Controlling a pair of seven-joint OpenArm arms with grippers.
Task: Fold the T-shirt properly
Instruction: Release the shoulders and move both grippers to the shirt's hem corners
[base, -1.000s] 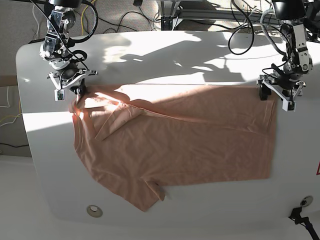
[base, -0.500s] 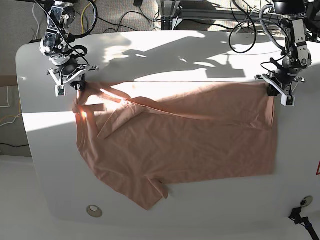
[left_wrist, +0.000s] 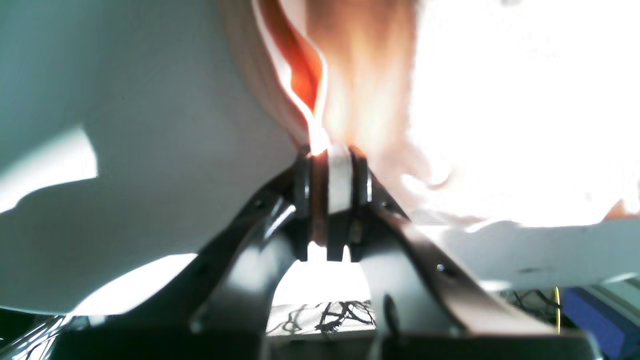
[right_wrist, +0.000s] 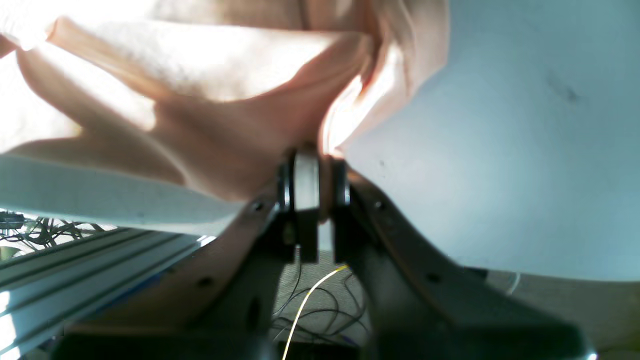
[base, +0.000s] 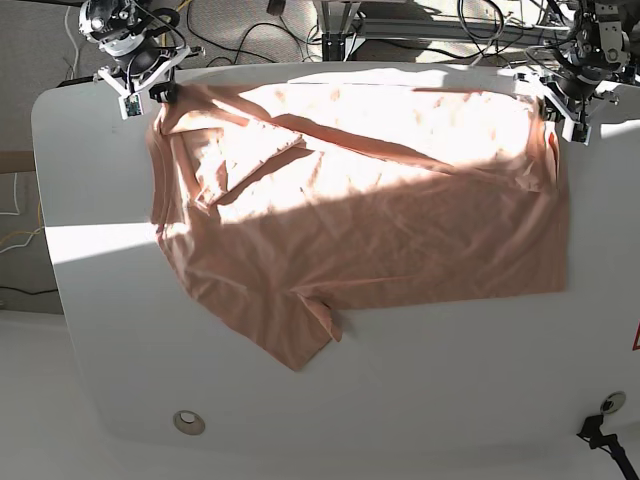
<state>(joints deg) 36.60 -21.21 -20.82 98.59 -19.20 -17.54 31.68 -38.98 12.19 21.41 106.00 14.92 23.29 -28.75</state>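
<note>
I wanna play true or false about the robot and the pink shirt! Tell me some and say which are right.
1. Both grippers are pinching the T-shirt. True: the left gripper and right gripper are each shut on cloth.
2. The T-shirt is folded into a neat square. False: it lies spread out, with one sleeve flipped over.
3. The T-shirt is blue. False: it is peach-pink.
4. The table is white. True.
5. Sunlight falls on the T-shirt. True.
</note>
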